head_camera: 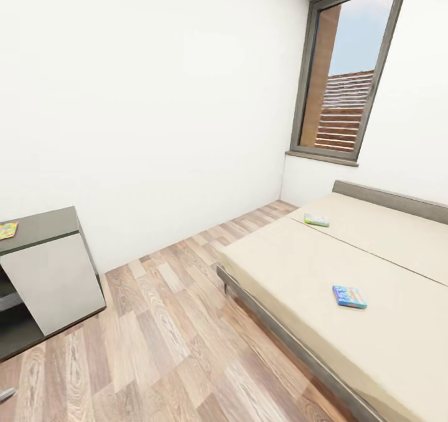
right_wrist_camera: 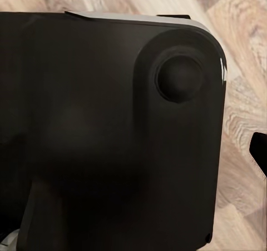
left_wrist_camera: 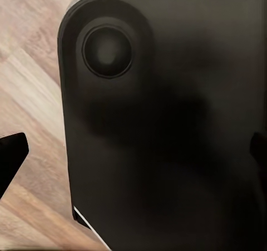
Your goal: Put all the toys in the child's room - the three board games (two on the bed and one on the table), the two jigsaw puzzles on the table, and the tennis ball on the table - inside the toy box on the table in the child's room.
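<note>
Two board games lie on the bed's (head_camera: 292, 266) bare beige mattress: a small blue one (head_camera: 349, 296) near the front and a white, green-edged one (head_camera: 317, 220) farther back near the headboard. At the left edge, a multicoloured jigsaw puzzle (head_camera: 7, 229) rests on the dark grey cabinet end of the table (head_camera: 46, 221). The toy box and the tennis ball are out of view. My left gripper (left_wrist_camera: 133, 156) hangs open over the robot's black base (left_wrist_camera: 167, 123), with its fingertips (left_wrist_camera: 11, 156) wide apart. The right gripper (right_wrist_camera: 133, 151) is also over the base, one fingertip (right_wrist_camera: 258, 148) showing far out at the side.
Wood-plank floor (head_camera: 162, 335) stretches between the cabinet's white front panel (head_camera: 56, 279) and the bed frame (head_camera: 280, 328). White walls close the room behind. A tall dark-framed window (head_camera: 345, 73) stands above the bed's headboard (head_camera: 392, 199).
</note>
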`<state>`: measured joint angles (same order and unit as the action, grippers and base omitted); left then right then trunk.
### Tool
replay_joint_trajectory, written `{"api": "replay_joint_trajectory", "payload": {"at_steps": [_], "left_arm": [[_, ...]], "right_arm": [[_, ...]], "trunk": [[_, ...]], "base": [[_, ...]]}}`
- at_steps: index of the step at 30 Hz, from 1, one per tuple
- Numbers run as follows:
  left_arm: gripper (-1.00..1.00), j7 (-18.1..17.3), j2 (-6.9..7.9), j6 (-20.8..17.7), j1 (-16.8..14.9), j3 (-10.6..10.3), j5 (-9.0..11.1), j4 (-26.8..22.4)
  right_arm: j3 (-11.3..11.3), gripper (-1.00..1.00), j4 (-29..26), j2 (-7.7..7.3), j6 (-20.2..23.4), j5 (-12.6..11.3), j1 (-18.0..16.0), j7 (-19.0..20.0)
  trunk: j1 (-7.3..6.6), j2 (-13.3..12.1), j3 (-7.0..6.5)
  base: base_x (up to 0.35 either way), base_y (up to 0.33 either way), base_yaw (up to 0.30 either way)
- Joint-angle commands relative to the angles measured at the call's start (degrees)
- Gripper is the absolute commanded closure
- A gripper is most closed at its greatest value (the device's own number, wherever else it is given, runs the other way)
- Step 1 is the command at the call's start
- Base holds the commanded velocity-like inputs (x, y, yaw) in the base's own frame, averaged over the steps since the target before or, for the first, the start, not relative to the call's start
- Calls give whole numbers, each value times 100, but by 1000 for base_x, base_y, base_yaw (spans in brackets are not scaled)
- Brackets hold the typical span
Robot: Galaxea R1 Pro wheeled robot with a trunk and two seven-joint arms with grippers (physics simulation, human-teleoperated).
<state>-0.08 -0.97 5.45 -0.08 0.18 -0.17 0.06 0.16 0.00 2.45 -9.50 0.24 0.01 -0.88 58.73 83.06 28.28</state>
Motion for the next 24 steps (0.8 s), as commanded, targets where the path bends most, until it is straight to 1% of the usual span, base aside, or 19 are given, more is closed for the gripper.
{"api": "replay_joint_trajectory", "payload": {"at_steps": [1,7,24], "left_arm": [[-100,-1,-7,19,-1,1,-4,2],[-100,-1,-8,18,-1,23,0,3],[-100,-49,-12,17,-1,2,-1,-10]], "right_arm": [[2,-100,0,1,-17,3,0,-9],[2,-100,0,1,-17,3,-1,-9],[2,-100,0,1,-17,3,0,-9]], "trunk": [[0,2,4],[0,2,4],[0,2,4]], "base": [[0,0,275],[0,0,275],[0,0,275]]}}
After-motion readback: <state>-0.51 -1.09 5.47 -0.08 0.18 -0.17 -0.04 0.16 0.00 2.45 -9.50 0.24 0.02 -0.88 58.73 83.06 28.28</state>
